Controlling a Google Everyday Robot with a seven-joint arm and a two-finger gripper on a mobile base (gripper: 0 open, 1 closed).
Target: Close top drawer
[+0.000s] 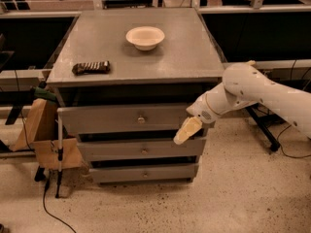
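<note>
The top drawer is a wide grey drawer with a small round metal knob at its centre. It sits under the cabinet top and stands out a little from the cabinet, with a dark gap above its front. My gripper is cream-coloured, at the end of the white arm that comes in from the right. It is at the right end of the top drawer's front, by its lower edge.
Two shorter grey drawers lie below it. A white bowl and a dark snack bar lie on the cabinet top. A brown paper bag and a stick stand at the cabinet's left. Desks stand behind and to the right.
</note>
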